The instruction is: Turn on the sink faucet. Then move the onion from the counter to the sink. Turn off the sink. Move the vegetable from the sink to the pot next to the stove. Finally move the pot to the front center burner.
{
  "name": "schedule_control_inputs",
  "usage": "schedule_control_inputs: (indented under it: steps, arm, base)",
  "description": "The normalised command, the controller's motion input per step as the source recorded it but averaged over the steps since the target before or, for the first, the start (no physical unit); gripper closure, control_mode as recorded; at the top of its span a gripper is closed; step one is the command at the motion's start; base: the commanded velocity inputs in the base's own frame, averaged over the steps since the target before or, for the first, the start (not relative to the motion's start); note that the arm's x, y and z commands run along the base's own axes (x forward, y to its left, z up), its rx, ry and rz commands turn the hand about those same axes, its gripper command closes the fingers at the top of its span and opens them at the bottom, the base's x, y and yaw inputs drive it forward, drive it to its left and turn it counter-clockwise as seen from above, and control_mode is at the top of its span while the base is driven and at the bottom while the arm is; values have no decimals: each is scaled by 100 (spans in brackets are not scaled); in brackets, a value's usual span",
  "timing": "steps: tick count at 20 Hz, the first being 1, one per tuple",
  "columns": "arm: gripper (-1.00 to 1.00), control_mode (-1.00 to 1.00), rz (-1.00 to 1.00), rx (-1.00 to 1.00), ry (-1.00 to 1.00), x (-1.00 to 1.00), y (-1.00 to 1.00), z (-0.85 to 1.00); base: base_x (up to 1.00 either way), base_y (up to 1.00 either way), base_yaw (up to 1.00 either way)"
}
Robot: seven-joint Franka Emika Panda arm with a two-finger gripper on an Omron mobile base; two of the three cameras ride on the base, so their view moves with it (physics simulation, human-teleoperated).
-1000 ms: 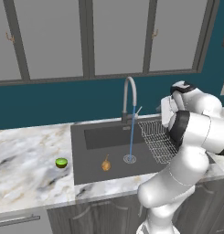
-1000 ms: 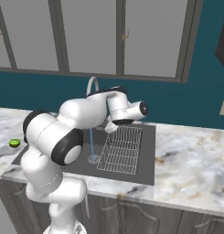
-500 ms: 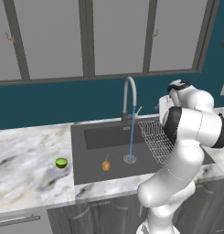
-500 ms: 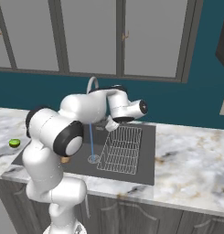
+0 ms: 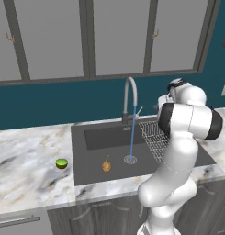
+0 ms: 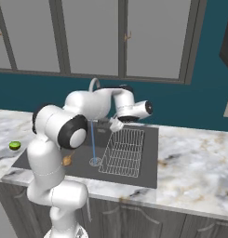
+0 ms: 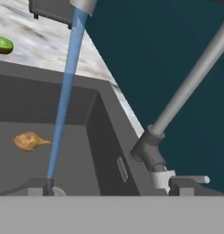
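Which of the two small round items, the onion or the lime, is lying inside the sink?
The onion: the tan-brown bulb with a thin stalk lies on the sink floor beside the water stream. The green lime sits outside on the marble counter.

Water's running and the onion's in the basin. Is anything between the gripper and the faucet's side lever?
Nothing visible. In the hand view the open gripper sits close to the small lever at the base of the tall silver gooseneck faucet. The blue stream and tan-brown onion lie off to one side.
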Motion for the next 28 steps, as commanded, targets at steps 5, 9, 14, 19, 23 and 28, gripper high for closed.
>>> schedule_control_inputs:
  steps: [5, 9, 14, 19, 23, 28]
  arm:
    - [-100, -100, 0, 5, 0, 31, 5, -6]
    - [-100, -100, 0, 4, 0, 10, 10, -7]
    - [-100, -100, 0, 1, 0, 0, 32, -1]
    - [-100, -100, 3, 2, 0, 2, 11, 0]
    - [-100, -100, 6, 4, 0, 8, 0, 0]
    - [-100, -100, 8, 4, 0, 11, -22, -8]
  base:
    - [0, 0, 0]
    - [0, 0, 0]
    - [0, 0, 0]
    - [0, 0, 0]
    - [0, 0, 0]
    - [0, 0, 0]
